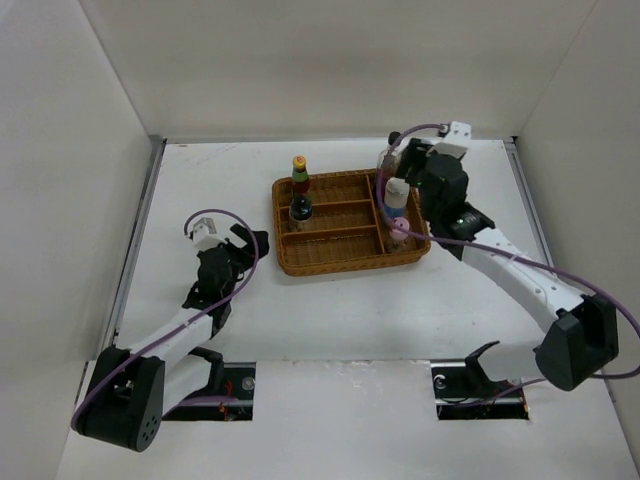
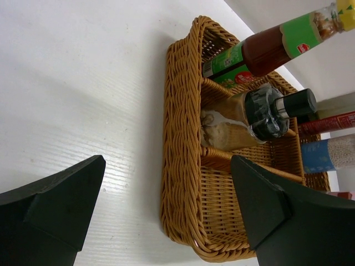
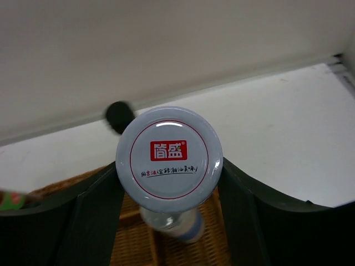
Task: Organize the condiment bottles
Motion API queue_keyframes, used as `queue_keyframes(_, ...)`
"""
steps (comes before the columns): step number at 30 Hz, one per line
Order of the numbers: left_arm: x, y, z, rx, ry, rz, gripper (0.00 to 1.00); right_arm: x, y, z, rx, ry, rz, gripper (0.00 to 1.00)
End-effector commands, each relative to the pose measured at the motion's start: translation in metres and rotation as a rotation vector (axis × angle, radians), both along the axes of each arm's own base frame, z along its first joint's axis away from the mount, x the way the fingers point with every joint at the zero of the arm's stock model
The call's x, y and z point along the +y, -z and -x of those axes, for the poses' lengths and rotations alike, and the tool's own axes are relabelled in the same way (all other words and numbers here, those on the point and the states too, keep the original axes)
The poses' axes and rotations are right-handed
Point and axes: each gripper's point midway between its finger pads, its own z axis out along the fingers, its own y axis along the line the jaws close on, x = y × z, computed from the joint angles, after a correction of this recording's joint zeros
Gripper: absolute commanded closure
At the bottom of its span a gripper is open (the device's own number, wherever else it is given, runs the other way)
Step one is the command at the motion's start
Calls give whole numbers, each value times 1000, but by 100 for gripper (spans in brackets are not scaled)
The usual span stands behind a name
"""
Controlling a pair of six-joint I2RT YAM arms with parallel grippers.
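From the right wrist, the wide lid of the silver-lidded blue-label jar (image 3: 169, 152) hides nearly all its body. A black cap (image 3: 119, 116) farther off is blurred, its bottle hidden. The right tool (image 3: 169, 166) runs off the bottom edge here, and overhead its own wrist covers only part of it. From the left wrist, the yellow-red-capped bottle (image 2: 277, 41) loses its cap at the top right corner. Further bottles (image 2: 327, 123) are cut off at the right edge. The left tool (image 2: 167, 160) runs off the bottom edge.
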Motion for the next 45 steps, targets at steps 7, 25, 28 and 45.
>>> queue_keyframes(7, 6, -19, -2, -75, -21, 22, 0, 132, -18, -4, -77, -285, -18, 52)
queue_keyframes(25, 5, -16, -3, -61, -16, 21, 0, 163, 126, -23, 155, -296, 33, 50)
queue_keyframes(28, 6, -16, -3, -64, -23, 20, 0, 161, 144, -21, 191, -288, 35, 48)
queue_keyframes(45, 5, -17, -3, -64, -14, 21, 0, 149, 102, -1, 131, -298, 30, 49)
